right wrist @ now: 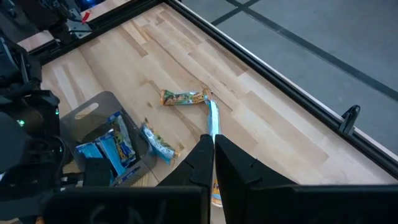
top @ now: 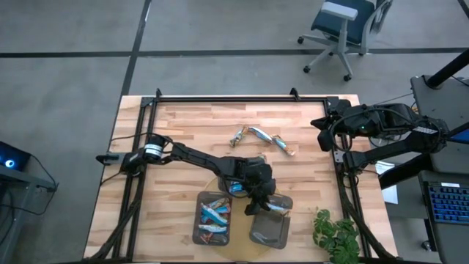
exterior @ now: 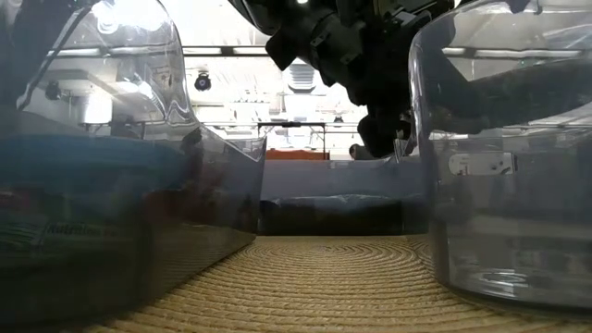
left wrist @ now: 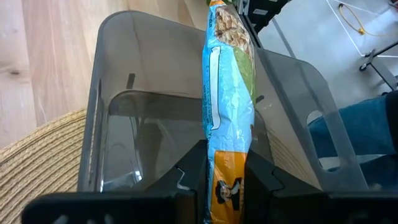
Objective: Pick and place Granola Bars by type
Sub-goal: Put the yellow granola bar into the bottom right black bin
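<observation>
Left wrist view: left fingers (left wrist: 227, 177) clamping blue bar (left wrist: 227, 93), lengthwise over empty tray (left wrist: 112, 81).

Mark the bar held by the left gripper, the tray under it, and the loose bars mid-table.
held bar (left wrist: 227, 106): left wrist view, wrapper middle.
empty tray (left wrist: 149, 124): left wrist view, inner wall.
loose bars (top: 258, 133): high view, the silvery one's middle.

Count: 2 grey trays, left tray (top: 196, 220) and right tray (top: 269, 233). Bars: 3 loose on the bench (top: 183, 125), cluster (top: 262, 137); several, mostly blue, in the left tray, exact count unclear; 1 blue bar (left wrist: 227, 118) over the right tray.
</observation>
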Controlling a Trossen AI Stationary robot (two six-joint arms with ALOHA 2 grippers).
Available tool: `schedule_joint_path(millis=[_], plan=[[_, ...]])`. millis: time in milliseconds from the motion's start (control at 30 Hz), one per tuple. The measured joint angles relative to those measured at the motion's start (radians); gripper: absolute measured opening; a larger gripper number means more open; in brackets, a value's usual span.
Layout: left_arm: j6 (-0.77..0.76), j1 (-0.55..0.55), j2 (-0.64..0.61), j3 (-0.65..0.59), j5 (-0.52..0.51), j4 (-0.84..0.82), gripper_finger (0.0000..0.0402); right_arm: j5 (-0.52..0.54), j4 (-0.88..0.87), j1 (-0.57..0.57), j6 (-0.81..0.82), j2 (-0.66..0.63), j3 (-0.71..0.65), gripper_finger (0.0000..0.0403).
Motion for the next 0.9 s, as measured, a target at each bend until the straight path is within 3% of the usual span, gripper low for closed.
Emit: schedule_joint_path(millis=[167, 467, 900], plan=[[0.001, 0.000, 0.000, 0.000, 0.000, -0.005, 0.0059, 0.000, 0.000, 0.000, 0.000, 0.000, 0.000, 0.0008], [-0.002, 0.000, 0.000, 0.000, -0.002, -0.014, 0.0131, 0.000, 0.001, 0.000, 0.000, 0.000, 0.000, 0.0008], [0.005, 0.002, -0.011, 0.038, 0.003, -0.087, 0.0134, 0.006, 0.001, 0.000, 0.000, 0.000, 0.000, 0.0008]])
